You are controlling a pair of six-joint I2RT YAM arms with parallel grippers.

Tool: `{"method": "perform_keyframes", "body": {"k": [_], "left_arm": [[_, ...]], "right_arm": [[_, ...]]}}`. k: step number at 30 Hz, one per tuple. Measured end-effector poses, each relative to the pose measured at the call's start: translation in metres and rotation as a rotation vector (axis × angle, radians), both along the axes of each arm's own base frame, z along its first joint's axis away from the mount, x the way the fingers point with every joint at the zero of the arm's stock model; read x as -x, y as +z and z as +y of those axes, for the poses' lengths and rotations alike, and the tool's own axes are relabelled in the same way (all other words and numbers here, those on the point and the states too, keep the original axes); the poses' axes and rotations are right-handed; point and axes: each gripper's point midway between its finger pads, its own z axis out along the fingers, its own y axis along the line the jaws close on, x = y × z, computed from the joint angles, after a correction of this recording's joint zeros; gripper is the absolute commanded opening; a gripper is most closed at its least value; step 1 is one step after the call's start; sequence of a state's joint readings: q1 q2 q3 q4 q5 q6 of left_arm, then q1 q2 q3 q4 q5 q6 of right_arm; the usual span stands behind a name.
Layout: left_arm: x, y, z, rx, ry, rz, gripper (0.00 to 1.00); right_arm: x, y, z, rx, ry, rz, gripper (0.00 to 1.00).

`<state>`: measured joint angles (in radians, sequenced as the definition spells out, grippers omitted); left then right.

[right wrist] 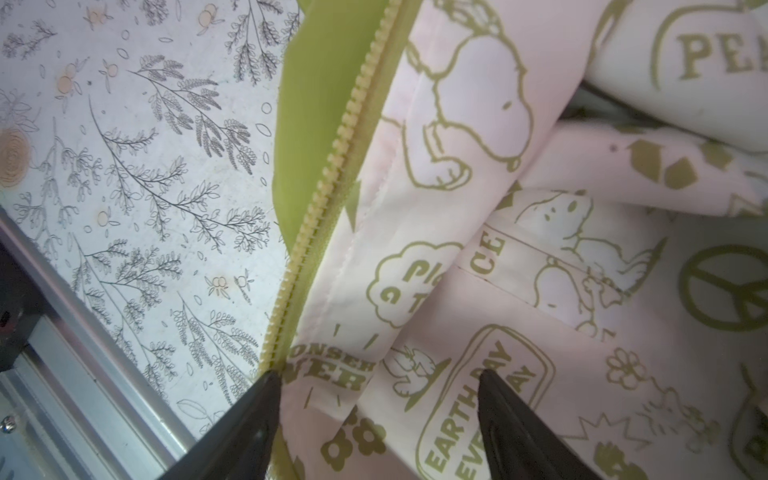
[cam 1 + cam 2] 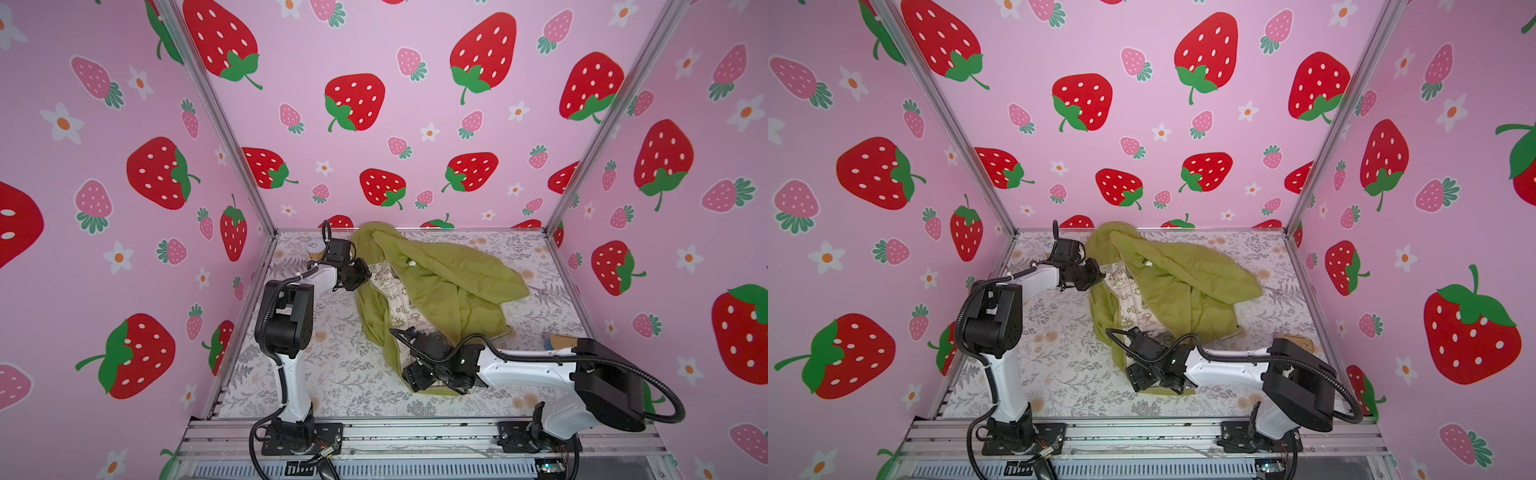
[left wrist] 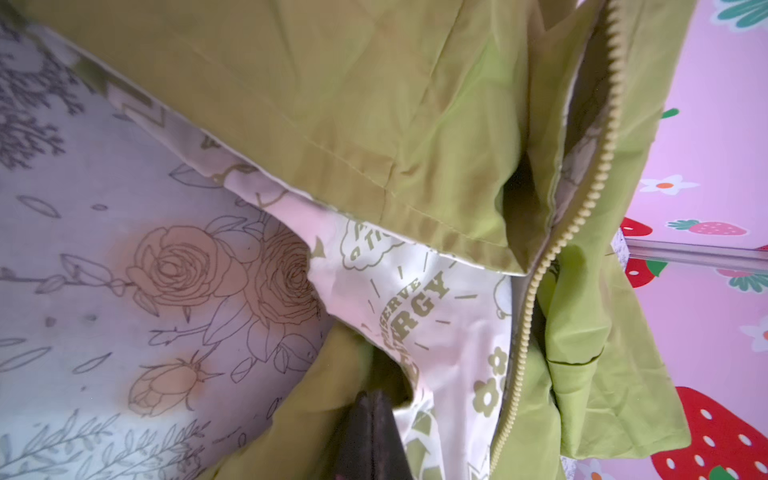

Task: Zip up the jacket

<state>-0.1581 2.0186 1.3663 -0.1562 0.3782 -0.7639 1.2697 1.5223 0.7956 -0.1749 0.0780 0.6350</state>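
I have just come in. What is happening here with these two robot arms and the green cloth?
Two robot arms work on an olive-green jacket lying open and crumpled on the floral table. The left gripper is shut on its front edge; the right gripper hangs open over the loose zipper teeth near the hem. The zipper is not yet closed.

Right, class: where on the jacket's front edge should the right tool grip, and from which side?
Probably the zipper tape at the jacket's near end, from the table side: it lies exposed along that edge, with lining bunched behind. The open right tool sits beside it.
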Motion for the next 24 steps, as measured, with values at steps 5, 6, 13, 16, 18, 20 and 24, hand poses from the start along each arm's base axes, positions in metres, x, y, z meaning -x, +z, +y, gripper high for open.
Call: {"method": "perform_keyframes", "body": {"k": [5,6,13,16,18,20,24], "left_arm": [[-0.003,0.005,0.0,0.002,-0.001,-0.013,0.0],[-0.003,0.005,0.0,0.002,-0.001,-0.013,0.0],[-0.004,0.024,0.001,0.007,0.002,-0.049,0.0],[-0.006,0.037,0.001,0.011,0.003,-0.073,0.0],[-0.009,0.042,0.001,0.013,0.003,-0.086,0.0],[-0.01,0.044,0.0,0.014,0.003,-0.091,0.0],[-0.009,0.043,0.003,0.012,0.008,-0.081,0.0]], "right_arm": [[-0.001,0.007,-0.001,-0.014,-0.018,-0.01,0.8],[-0.001,0.012,-0.002,-0.025,-0.022,-0.014,0.81],[0.006,0.033,-0.008,-0.099,-0.008,-0.016,0.75],[0.02,0.017,-0.01,-0.059,0.035,0.012,0.75],[0.031,0.004,-0.009,-0.023,0.072,0.03,0.74],[0.04,-0.01,-0.01,0.022,0.098,0.042,0.7],[0.043,-0.026,-0.01,0.091,0.106,0.04,0.46]]}}
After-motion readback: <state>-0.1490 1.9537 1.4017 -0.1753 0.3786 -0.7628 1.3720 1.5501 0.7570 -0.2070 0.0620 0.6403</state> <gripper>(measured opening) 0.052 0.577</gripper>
